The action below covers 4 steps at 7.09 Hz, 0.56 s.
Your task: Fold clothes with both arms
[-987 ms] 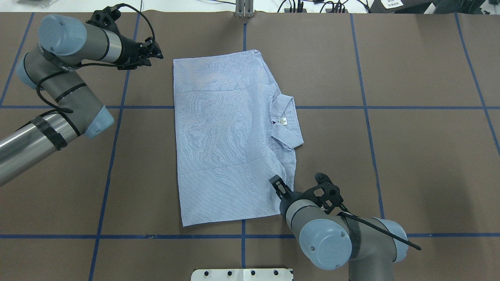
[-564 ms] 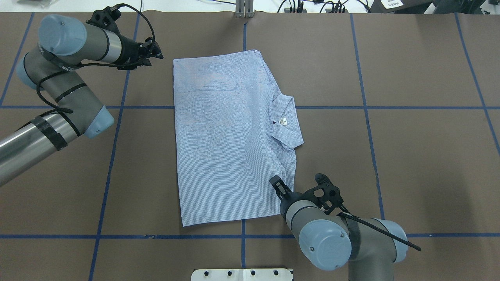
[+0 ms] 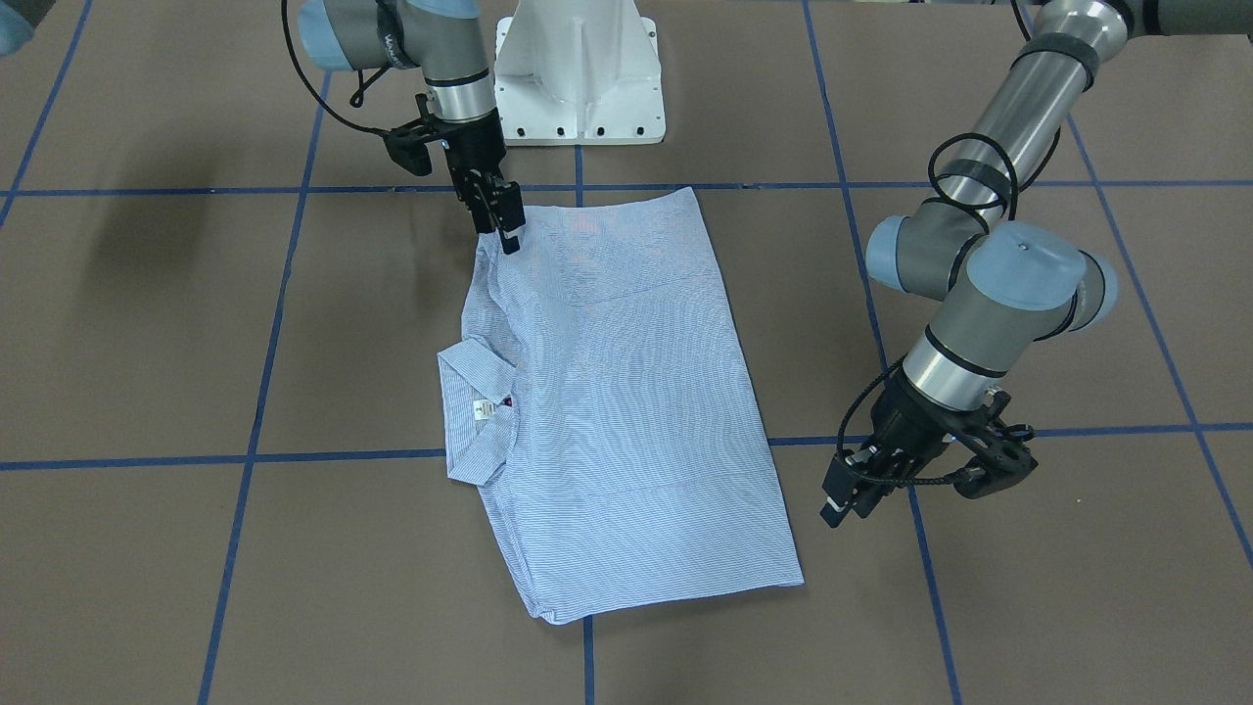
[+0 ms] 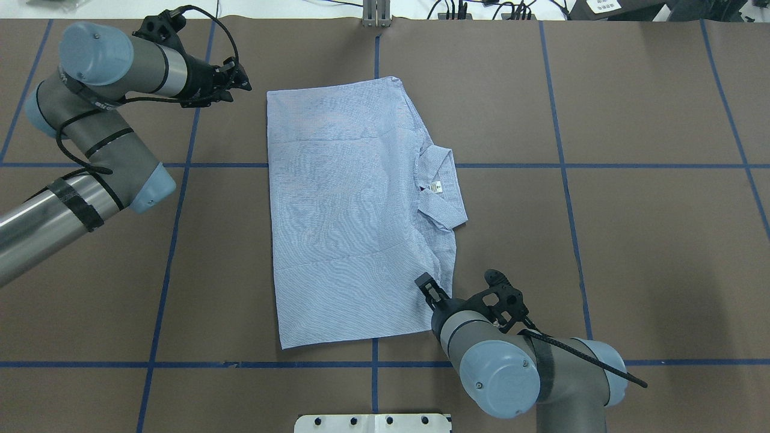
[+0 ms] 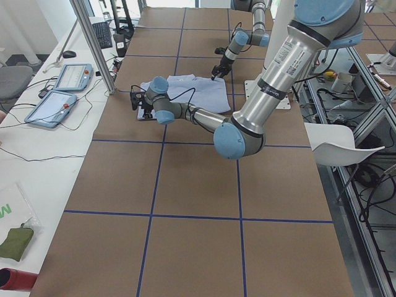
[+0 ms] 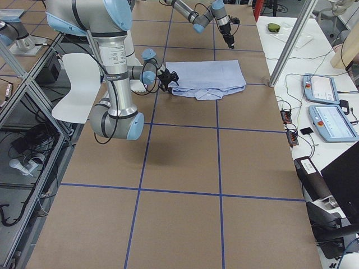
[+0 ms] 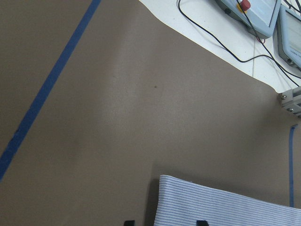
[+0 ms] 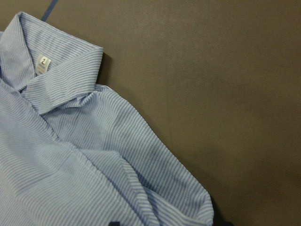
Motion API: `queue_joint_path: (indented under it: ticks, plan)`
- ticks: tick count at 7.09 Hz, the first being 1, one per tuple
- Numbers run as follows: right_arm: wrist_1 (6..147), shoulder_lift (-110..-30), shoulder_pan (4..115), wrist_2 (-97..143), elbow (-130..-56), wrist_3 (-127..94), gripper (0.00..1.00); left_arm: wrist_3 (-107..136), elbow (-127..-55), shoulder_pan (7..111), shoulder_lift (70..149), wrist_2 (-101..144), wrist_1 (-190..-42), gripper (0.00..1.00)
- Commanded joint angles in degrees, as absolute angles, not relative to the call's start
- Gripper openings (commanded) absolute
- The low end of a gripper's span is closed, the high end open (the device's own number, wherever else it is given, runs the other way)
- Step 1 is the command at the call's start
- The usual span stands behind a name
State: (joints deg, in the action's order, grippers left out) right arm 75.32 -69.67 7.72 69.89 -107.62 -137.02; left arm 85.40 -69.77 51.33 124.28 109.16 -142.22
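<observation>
Two grippers: the left gripper [image 4: 242, 81] hangs beside the shirt's [image 4: 355, 210] far corner, clear of it, fingers spread. The right gripper [image 4: 426, 286] is at the near, collar-side corner, fingers also spread.
Right wrist view only: cloth lies between the fingertips, and the neck label [image 8: 43, 64] reads "2".
Front-facing view only: a dark red button [image 3: 507, 401] at the collar [image 3: 475, 411].
Shirt: a flat, folded rectangle, light blue with fine stripes, mid-table [image 4: 631, 240], collar towards the robot's right.
</observation>
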Motion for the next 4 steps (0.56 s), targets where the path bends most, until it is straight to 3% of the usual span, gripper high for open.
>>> queue_joint_path:
  ticks: [1, 2, 4]
  plan:
    - [75.41, -69.61, 7.56, 69.96, -107.58, -137.11, 0.43, 85.43, -69.79, 51.33, 124.28, 109.16, -142.21, 0.53]
    - [75.41, -69.61, 7.65, 69.96, -107.67, -137.63, 0.00, 85.43, -70.48, 51.42, 124.28, 109.16, -142.03, 0.53]
    - [75.41, -69.52, 7.65, 70.05, -107.93, -137.72, 0.00, 85.43, -71.80, 51.42, 124.02, 109.16, -140.19, 0.53]
